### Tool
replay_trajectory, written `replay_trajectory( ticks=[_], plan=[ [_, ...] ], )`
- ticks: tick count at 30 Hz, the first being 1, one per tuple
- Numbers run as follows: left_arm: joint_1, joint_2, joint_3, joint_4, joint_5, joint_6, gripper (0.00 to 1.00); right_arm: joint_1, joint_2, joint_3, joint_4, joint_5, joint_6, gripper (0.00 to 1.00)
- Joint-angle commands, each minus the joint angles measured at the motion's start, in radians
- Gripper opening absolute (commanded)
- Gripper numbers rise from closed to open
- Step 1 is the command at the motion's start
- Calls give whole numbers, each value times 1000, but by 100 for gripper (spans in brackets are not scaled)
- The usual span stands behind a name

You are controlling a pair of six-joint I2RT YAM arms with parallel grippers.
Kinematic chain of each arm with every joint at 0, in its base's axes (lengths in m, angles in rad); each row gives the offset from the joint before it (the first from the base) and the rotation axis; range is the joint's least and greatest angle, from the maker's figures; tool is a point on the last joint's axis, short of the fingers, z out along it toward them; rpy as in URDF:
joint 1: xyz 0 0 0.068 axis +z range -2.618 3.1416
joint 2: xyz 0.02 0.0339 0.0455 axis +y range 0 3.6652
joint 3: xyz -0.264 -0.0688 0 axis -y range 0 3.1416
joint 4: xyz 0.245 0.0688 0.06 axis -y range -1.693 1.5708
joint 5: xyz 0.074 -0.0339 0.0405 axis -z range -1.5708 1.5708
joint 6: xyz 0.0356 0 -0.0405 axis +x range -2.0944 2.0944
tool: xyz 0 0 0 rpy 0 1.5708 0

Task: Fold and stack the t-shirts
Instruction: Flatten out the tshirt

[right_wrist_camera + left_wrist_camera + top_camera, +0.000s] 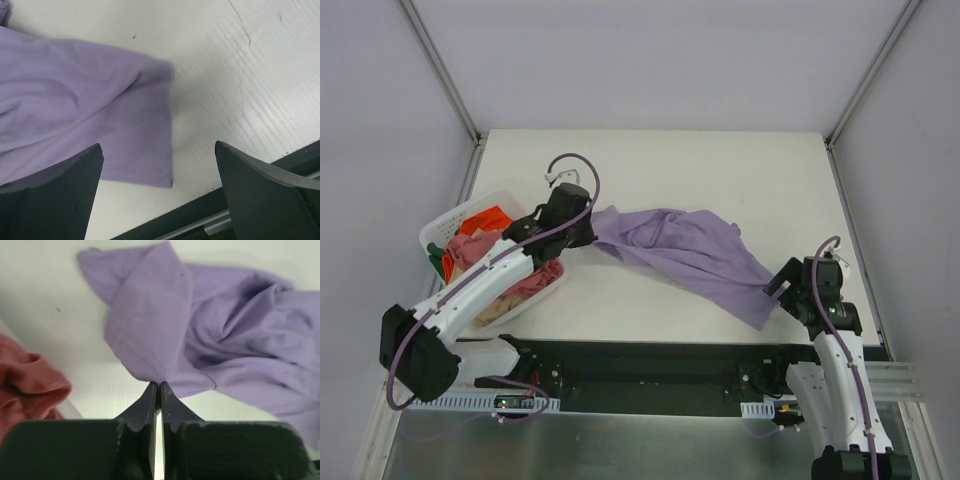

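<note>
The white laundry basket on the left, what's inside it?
The basket holds crumpled shirts: an orange-red one at the back, salmon pink ones nearer, beige cloth at the near end, and something small and green. The left arm covers the middle; whatever lies underneath is hidden.

Lavender purple cloth t-shirt (685,255): soft matt knit, creasing into folds, stitched hem showing. White table top (720,170): matt, showing fine streaks and scuffs. Black plastic fingers (55,195) of right gripper (160,185): looking dull, slightly grainy. White plastic laundry basket (445,228): smooth, holding salmon pink cloth shirt (25,385), looking soft, matt.
</note>
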Motion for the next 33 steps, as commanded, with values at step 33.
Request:
replay_trajectory(
  ticks=[33],
  plan=[
    [-4, -147, -67, 18, -215, -39, 0, 984, 781, 211, 91, -86, 185, 76]
  ],
)
